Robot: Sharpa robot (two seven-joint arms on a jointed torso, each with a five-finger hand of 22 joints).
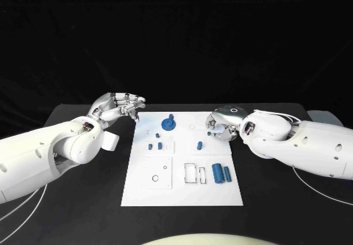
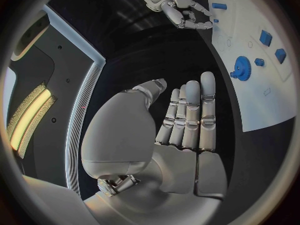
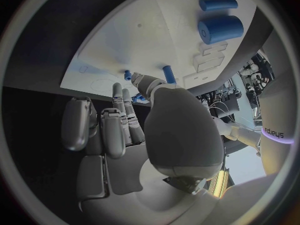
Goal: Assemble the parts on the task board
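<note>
From the head view the board (image 1: 184,161) lies mid-worktop (image 1: 88,204), with a blue gear (image 1: 169,124) near its far edge, small pegs (image 1: 154,146) at its middle and two cylinders (image 1: 222,172) nearer the robot. The left hand (image 1: 121,107) hovers off the board's far left corner, fingers loosely curled, holding nothing. The right hand (image 1: 223,124) hangs over the board's far right part; whether it grips anything I cannot tell. The left wrist view shows the left fingers (image 2: 190,115) straight and together, empty. The right wrist view shows a peg (image 3: 167,74) beside the thumb, and "edeys" on equipment at the rim.
</note>
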